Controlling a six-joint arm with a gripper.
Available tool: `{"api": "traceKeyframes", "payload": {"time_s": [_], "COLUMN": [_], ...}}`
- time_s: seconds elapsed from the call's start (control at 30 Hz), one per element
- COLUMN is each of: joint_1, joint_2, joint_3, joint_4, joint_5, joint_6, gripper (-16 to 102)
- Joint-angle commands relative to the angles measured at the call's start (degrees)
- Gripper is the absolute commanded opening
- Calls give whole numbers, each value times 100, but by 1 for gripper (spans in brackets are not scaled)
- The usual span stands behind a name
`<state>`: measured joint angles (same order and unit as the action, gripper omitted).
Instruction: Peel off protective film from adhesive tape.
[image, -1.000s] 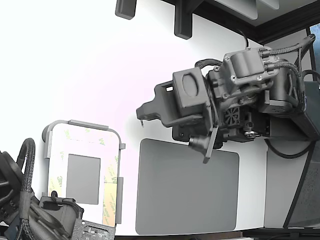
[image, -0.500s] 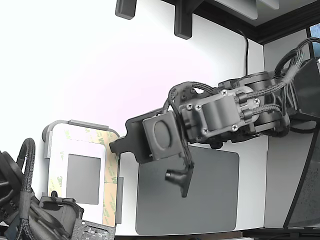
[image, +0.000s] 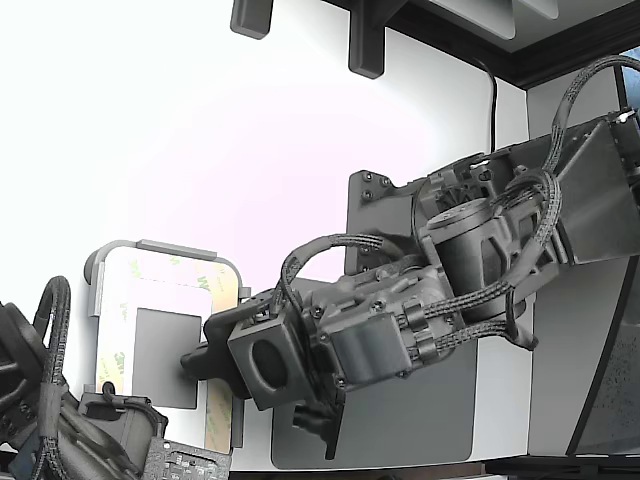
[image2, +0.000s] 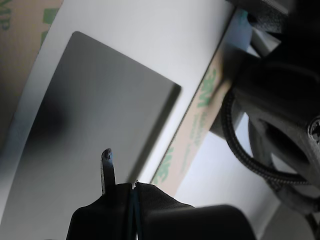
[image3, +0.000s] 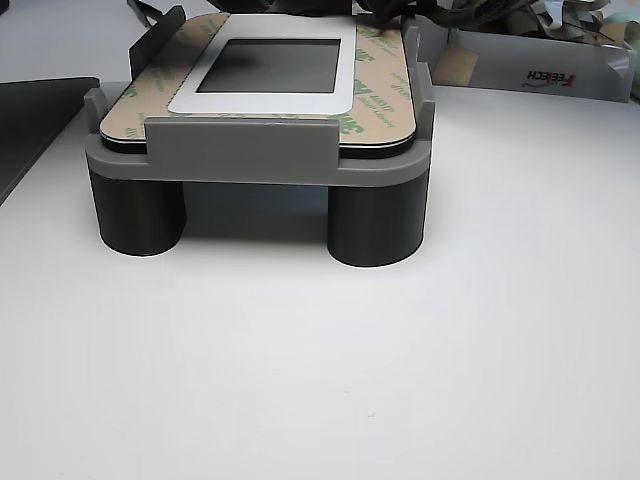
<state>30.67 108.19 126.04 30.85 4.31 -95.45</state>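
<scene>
In the exterior view, the robot arm reaches down over the white plate (image: 165, 300), which sits in a grey holder (image: 165, 248). The pincer (image: 195, 362) is over the dark middle of the plate. The tan paper strip (image: 222, 385) with green letters runs along the plate's long edge, at about three o'clock from the pincer tip and just beside it. I think the step in hand is the reach: the pincer is near the strip but not holding it. The sticky tape must lie under that paper, and I cannot see it. A big grey mat (image: 400, 420) lies at three o'clock from the holder. In the wrist view, one thin dark tip (image2: 106, 167) pokes up over the grey middle of the plate (image2: 150, 45). The strip (image2: 192, 125) runs at about two o'clock from it, close but not touching. Both fingers show, pressed together, so the pincer is clenched. Next, I think it must slide over to the strip and catch an edge or end. In the other view, the plate (image3: 190, 95) lies flat in the holder (image3: 250, 155), with the strip (image3: 375, 85) along its three o'clock side. The pincer does not show clearly there.
</scene>
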Motion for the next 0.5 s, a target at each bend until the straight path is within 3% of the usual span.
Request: {"api": "traceKeyframes", "payload": {"time_s": [0.0,0.3,0.47], "joint_1": [97,510,580], "joint_2": [53,-360,-404], "joint_3": [-220,-729,-606], "joint_4": [-44,167,-53], "joint_5": [97,352,369], "joint_6": [9,-88,-105], "gripper": [-11,-11,-11]}}
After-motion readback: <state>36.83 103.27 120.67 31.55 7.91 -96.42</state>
